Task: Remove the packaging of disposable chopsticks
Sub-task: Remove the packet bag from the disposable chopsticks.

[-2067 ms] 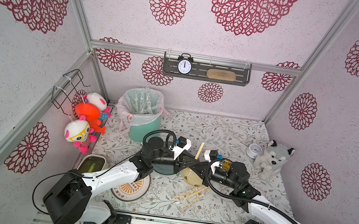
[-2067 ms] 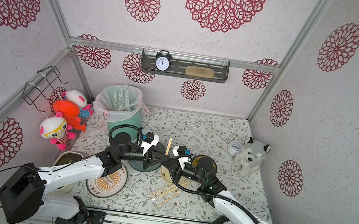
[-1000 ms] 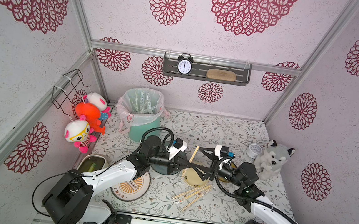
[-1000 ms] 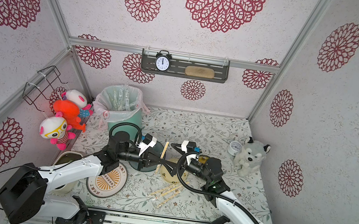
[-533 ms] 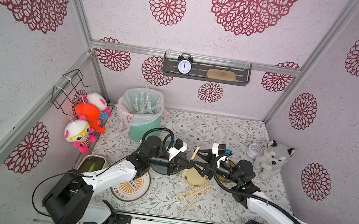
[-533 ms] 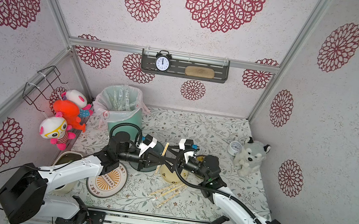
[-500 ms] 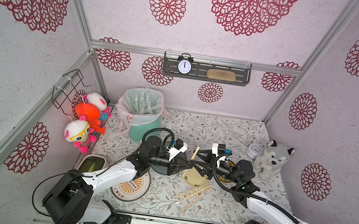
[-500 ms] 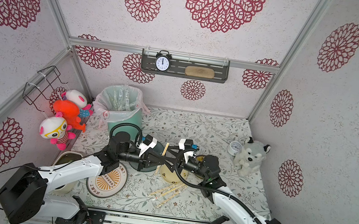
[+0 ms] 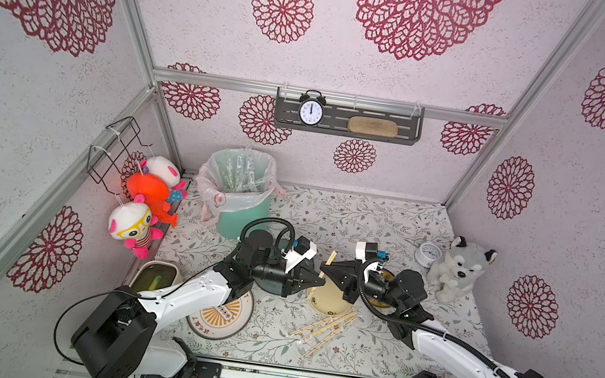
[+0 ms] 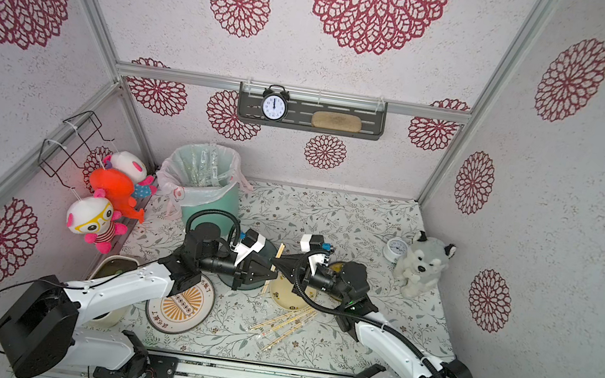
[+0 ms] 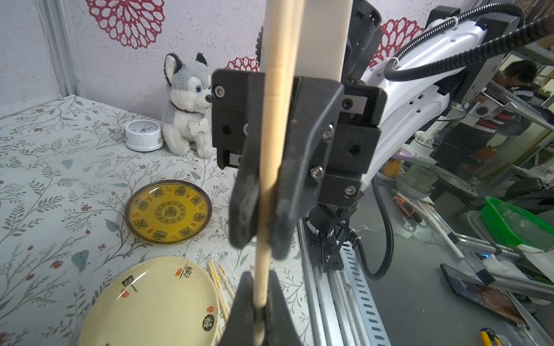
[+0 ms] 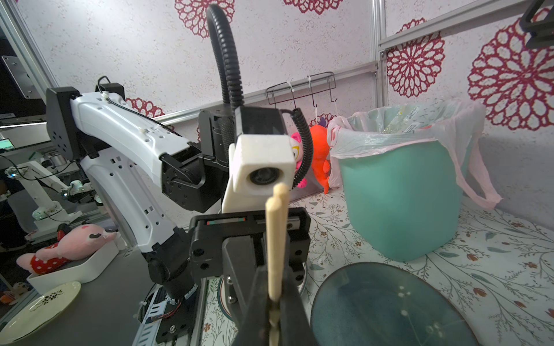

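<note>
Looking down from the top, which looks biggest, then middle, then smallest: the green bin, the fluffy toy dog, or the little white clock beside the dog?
In a top view, largest to smallest:
1. green bin
2. toy dog
3. little white clock
No two look alike.

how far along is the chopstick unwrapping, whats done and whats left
Done: several sleeves lie in the lined bin. In hand: the left gripper and right gripper are both shut on one chopstick pair above the cream plate; it looks bare wood where the wrist views show it. Left: the pile by the plate, some of it in clear sleeves.
</note>
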